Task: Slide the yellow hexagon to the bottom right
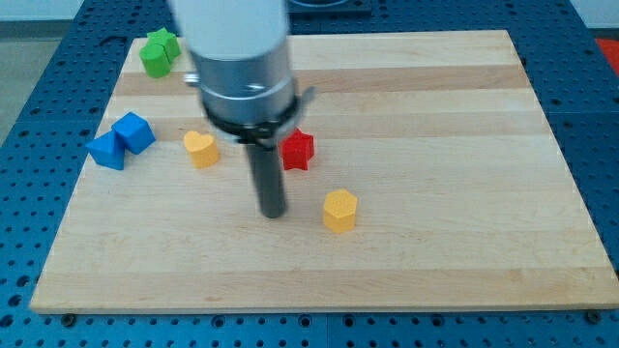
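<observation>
The yellow hexagon [339,210] lies on the wooden board [435,251] a little below and right of the middle. My tip [273,214] rests on the board just left of the hexagon, about one block's width away and not touching it. The rod rises from there into the arm's silver and white body [242,68], which hides part of the board's top centre.
A red star-like block [298,149] sits above the tip, right of the rod. A yellow heart-shaped block [201,149] lies to the left. Two blue blocks [122,140] sit at the left edge. Two green blocks [160,51] sit at the top left corner.
</observation>
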Controlling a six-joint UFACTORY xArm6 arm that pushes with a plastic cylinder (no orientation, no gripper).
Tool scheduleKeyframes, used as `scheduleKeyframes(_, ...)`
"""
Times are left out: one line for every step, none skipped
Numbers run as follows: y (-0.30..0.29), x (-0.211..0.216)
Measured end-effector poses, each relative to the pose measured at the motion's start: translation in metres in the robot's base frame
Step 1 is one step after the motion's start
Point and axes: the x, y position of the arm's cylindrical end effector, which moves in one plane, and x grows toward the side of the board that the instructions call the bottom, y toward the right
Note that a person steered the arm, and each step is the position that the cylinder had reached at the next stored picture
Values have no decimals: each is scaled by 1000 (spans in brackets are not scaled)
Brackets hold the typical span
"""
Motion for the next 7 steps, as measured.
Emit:
scheduleKeyframes(69,0)
scheduleKeyframes(125,1)
scheduleKeyframes(157,11)
scheduleKeyframes(181,20)
scheduleKeyframes(190,20)
scheduleKeyframes(170,20)
scheduleKeyframes(152,38)
